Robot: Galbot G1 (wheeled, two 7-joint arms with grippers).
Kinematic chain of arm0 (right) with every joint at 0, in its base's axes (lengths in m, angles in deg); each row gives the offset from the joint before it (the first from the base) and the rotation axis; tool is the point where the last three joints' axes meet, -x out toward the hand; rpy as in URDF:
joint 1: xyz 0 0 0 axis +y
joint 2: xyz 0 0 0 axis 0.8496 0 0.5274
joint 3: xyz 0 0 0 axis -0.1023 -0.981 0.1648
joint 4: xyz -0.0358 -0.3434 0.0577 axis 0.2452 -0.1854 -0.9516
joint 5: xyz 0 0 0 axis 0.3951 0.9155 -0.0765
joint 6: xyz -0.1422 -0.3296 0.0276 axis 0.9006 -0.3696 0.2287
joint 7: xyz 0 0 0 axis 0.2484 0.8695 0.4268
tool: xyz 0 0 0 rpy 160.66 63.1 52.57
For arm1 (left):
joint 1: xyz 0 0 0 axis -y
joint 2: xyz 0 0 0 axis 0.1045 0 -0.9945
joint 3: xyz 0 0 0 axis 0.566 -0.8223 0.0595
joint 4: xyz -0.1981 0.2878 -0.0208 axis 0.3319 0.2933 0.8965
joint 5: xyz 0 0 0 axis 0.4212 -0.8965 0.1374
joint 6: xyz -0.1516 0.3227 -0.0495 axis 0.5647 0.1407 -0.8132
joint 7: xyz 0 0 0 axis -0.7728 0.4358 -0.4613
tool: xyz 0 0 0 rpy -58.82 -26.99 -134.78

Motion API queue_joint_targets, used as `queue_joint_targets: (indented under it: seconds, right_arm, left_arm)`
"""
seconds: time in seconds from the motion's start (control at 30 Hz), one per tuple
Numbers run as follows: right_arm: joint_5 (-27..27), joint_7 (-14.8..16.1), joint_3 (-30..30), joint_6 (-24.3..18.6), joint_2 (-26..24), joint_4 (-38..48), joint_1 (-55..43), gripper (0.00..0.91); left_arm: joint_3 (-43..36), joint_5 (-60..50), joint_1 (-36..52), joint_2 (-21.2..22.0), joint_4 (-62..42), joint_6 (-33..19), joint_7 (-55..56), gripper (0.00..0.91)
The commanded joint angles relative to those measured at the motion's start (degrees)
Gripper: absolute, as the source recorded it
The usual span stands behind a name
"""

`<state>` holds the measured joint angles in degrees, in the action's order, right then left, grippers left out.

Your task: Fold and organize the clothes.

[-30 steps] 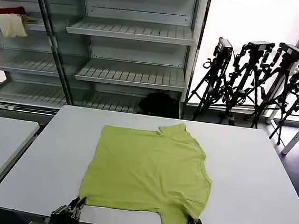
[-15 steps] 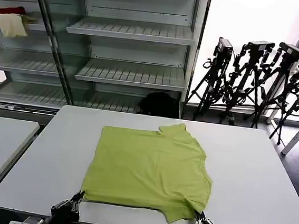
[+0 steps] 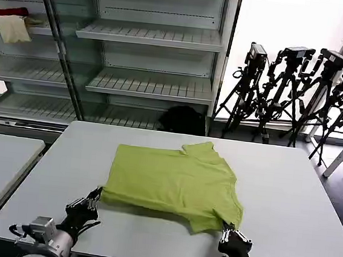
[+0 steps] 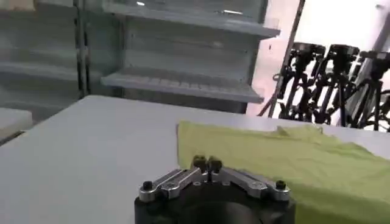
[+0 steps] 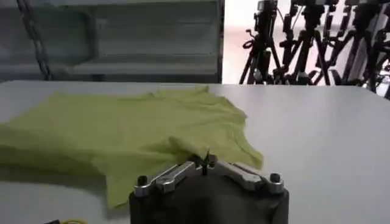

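both tools (image 3: pixel 97 195) (image 3: pixel 226 228) pinching t-shirt (image 3: pixel 172 180) corners

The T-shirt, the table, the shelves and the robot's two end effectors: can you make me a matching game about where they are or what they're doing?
Things:
1. T-shirt
2. left end effector
3. right end effector
4. red cloth

Matches:
a. up on a shelf
b. shut on the shirt's near right corner
c. lying on the grey table
d. shut on the shirt's near left corner

Pairs: 1-c, 2-d, 3-b, 4-a
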<state>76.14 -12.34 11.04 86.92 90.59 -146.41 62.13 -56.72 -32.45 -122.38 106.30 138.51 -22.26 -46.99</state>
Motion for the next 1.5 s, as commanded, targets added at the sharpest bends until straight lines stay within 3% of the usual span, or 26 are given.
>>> queue_joint_targets:
  seconds: [0.03,0.23,0.33,0.63,0.67,0.7,0.73,0.77,0.8,1.07,1.5]
  right_arm:
    - [0.8,1.2,-0.1,2.1,1.8,4.7,-5.9,0.0]
    - [0.5,1.2,0.3,2.9,2.1,6.5,-9.1,0.01]
    - [0.2,1.5,0.4,4.3,2.1,7.1,-11.4,0.111]
    - [0.3,1.6,0.1,5.7,1.6,9.1,-16.8,0.091]
    - [0.4,1.5,0.1,5.7,1.4,9.5,-17.4,0.191]
    - [0.4,1.4,0.1,5.7,1.4,9.8,-17.9,0.484]
    - [0.4,1.4,0.2,5.7,1.3,10.1,-18.4,0.907]
    - [0.5,1.4,0.1,5.7,1.2,10.6,-18.9,0.907]
    - [0.6,1.4,0.1,5.7,1.2,10.8,-19.0,0.907]
    - [4.7,1.7,0.4,3.6,2.1,14.4,-19.9,0.907]
    - [3.1,3.2,5.2,2.4,-0.2,11.0,-13.6,0.907]
  left_arm:
    - [-1.9,-3.6,9.7,1.2,-8.2,2.6,0.1,0.01]
    - [-2.8,-5.0,10.2,1.5,-10.1,2.6,-0.4,0.01]
    - [-3.1,-5.9,10.1,1.7,-10.7,2.6,-1.0,0.01]
    - [-4.1,-7.2,9.9,2.4,-11.8,2.4,-1.4,0.01]
    - [-4.2,-7.2,10.0,2.6,-11.9,2.4,-1.4,0.01]
    - [-4.2,-7.2,10.1,2.6,-11.9,2.4,-1.4,0.01]
    - [-4.2,-7.2,10.1,2.7,-11.9,2.3,-1.4,0.04]
    - [-4.2,-7.2,10.2,2.7,-12.0,2.3,-1.4,0.685]
    - [-4.2,-7.2,10.3,2.7,-12.0,2.3,-1.4,0.907]
    - [-3.7,-7.8,9.6,2.7,-12.0,0.7,-1.7,0.907]
    - [-2.6,-7.3,6.6,2.6,-7.7,-0.1,-1.6,0.907]
